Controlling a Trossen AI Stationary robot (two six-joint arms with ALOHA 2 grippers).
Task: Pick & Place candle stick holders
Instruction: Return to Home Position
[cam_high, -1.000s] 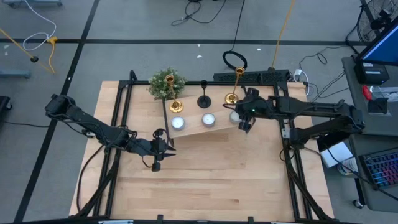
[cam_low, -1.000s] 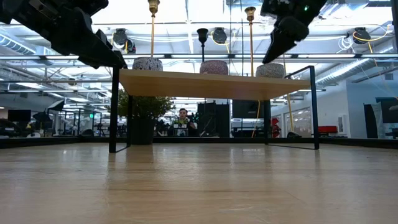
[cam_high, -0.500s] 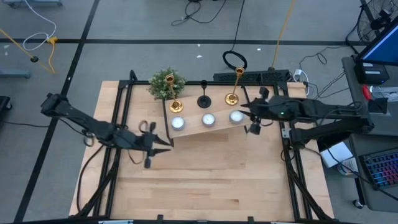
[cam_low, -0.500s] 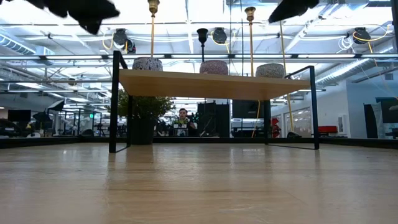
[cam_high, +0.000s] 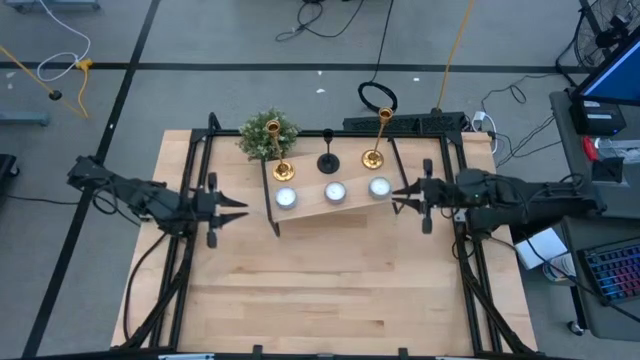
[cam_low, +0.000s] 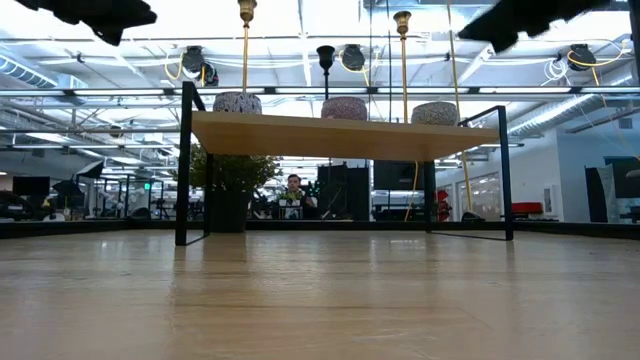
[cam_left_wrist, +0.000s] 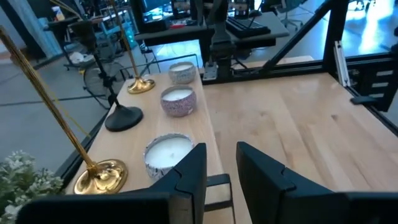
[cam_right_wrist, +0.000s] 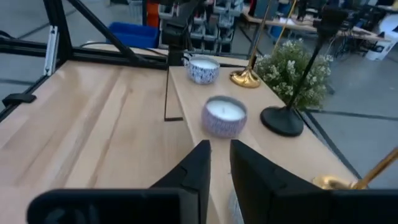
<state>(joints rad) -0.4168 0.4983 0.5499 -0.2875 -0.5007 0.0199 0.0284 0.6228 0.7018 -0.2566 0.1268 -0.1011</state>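
Wooden table (cam_high: 330, 290) bears a raised shelf (cam_high: 350, 209) between both arms. Above the table, the left gripper (cam_high: 238, 207) hovers off the shelf's left end and the right gripper (cam_high: 397, 196) off its right end. Each gripper's fingers are narrowly parted and empty. Along the shelf's back edge stand a gold candle stick holder (cam_high: 282, 171), a black candle stick holder (cam_high: 328, 163) and a second gold candle stick holder (cam_high: 372, 158), behind three candles (cam_high: 334, 192).

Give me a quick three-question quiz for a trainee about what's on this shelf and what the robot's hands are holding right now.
1. How many candles sit on the shelf?
2. True or false: the black candle stick holder stands between the two gold candle stick holders.
3. The left hand holds: A a candle; B nothing; C a gold holder.
Key: 1 three; 2 true; 3 B.
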